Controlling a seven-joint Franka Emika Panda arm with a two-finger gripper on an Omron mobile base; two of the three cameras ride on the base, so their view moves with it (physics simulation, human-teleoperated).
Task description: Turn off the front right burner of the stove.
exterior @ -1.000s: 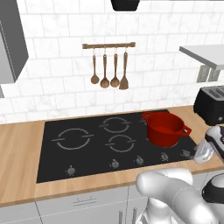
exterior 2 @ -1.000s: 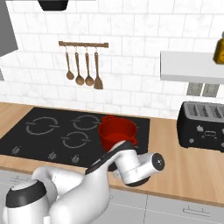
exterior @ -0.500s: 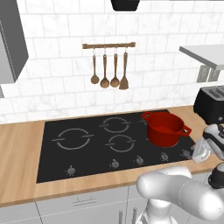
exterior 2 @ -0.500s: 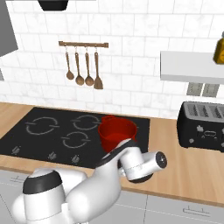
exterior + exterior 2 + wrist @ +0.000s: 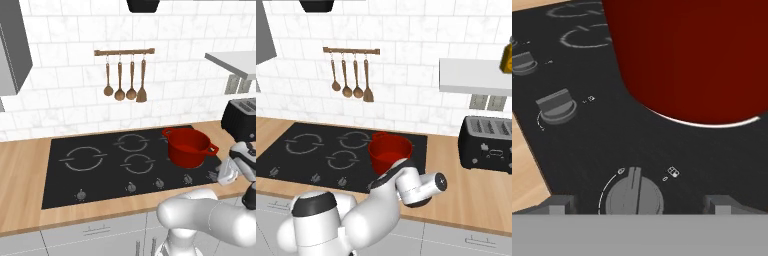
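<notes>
The stove (image 5: 100, 175) is a wide black glass cooktop with grey ring marks and a row of grey knobs along its front. A red pot (image 5: 187, 145) stands on its right side. My gripper (image 5: 224, 172) hangs low over the stove's front right corner, at the rightmost knob (image 5: 213, 175). In the hand view that knob (image 5: 634, 192) sits between my two fingertips (image 5: 562, 204), and the gripper (image 5: 640, 205) is open around it. Its ridge points almost straight up the picture. The pot's red wall (image 5: 692, 55) rises just behind it.
Four more knobs (image 5: 557, 106) follow to the left along the stove's front. A black toaster (image 5: 488, 144) stands on the wooden counter (image 5: 476, 195) to the right. Wooden utensils (image 5: 125, 87) hang on a wall rail, and a grey shelf (image 5: 476, 75) juts out above the toaster.
The arm's elbow has shifted and the hand has edged slightly at the stove's front right corner. Pot and stove have not moved.
</notes>
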